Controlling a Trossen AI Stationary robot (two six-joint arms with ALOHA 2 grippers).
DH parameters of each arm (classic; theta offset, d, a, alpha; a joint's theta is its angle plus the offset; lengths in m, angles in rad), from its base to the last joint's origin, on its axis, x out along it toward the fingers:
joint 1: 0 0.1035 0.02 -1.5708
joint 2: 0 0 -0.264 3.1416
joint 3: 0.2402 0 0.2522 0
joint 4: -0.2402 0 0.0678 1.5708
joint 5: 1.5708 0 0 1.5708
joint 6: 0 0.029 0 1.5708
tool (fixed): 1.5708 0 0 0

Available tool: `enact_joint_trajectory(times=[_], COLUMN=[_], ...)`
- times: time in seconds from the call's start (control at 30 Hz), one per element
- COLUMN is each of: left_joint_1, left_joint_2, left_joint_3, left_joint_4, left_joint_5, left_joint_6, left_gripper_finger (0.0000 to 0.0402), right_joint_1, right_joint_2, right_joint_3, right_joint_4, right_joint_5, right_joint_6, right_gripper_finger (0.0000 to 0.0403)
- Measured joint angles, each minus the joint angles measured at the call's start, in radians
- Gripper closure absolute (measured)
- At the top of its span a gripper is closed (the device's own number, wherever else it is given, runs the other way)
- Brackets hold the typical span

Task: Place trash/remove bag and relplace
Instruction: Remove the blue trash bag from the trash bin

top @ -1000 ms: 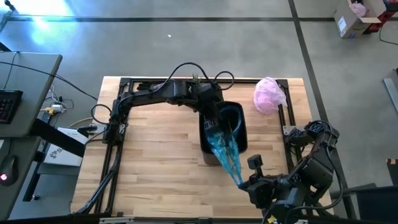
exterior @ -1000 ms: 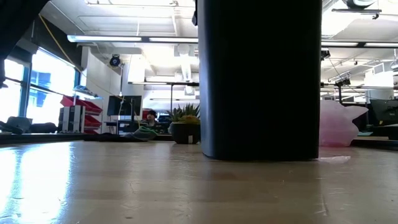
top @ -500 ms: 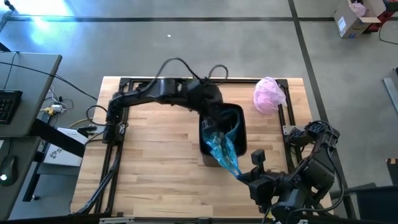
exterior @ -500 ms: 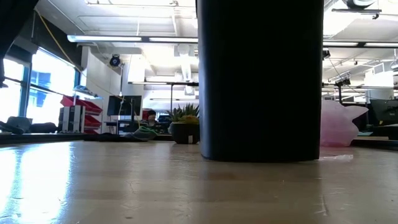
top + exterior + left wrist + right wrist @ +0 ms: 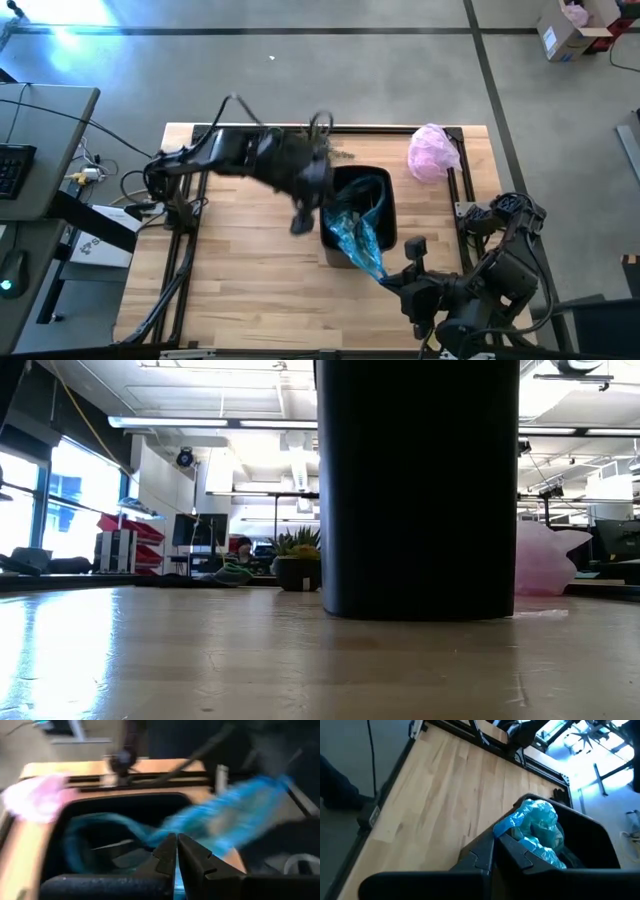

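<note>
Left pincer [image 5: 301, 222] withdrew; bag [image 5: 352, 238] drapes bin [image 5: 388, 205].

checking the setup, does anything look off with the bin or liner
Yes: the teal bag is not lining the black bin; it lies bunched and drawn over the near rim toward the right gripper, whose fingers are shut on it.

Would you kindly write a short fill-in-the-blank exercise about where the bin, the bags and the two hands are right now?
1. The teal bag hangs out of the black ____.
2. The right hand is shut on the ____ bag.
3. The pink bag lies on the ____, outside the bin.
4. The left hand has its fingers ____.

Missing words: bin; teal; table; shut
</note>
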Motion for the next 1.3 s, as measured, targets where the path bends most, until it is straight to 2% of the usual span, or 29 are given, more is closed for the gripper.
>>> enact_joint_trajectory(times=[0.13,0.23,0.33,0.47,0.57,0.67,0.83,1.1,1.3], left_joint_1=[-0.120,-0.192,-0.239,-0.243,-0.241,-0.242,-0.241,-0.235,-0.235], left_joint_2=[0.013,0.026,0.026,0.025,0.037,0.064,0.113,0.112,0.108], left_joint_3=[0.000,-0.001,-0.001,0.000,0.000,0.001,-0.001,0.001,0.001], left_joint_4=[0.001,0.016,0.058,0.104,0.140,0.161,0.162,0.183,0.185], left_joint_5=[-0.101,-0.196,-0.313,-0.327,-0.291,-0.192,-0.146,-0.101,-0.068], left_joint_6=[0.117,0.226,0.281,0.278,0.270,0.277,0.286,0.258,0.201], left_gripper_finger=[0.0371,0.0323,0.0262,0.0192,0.0161,0.0154,0.0155,0.0156,0.0156], right_joint_1=[-0.019,-0.045,-0.082,-0.117,-0.122,-0.124,-0.139,-0.161,-0.172], right_joint_2=[-0.003,-0.003,-0.004,-0.004,-0.004,-0.004,-0.004,-0.004,-0.004], right_joint_3=[0.008,0.008,0.008,0.008,0.008,0.008,0.008,0.008,0.007], right_joint_4=[0.072,0.120,0.148,0.186,0.224,0.247,0.254,0.198,0.163], right_joint_5=[-0.018,-0.043,-0.111,-0.148,-0.149,-0.147,-0.143,-0.136,-0.031], right_joint_6=[-0.068,-0.113,-0.123,-0.147,-0.191,-0.228,-0.252,-0.223,-0.200], right_gripper_finger=[0.0403,0.0403,0.0403,0.0403,0.0403,0.0403,0.0403,0.0403,0.0403])
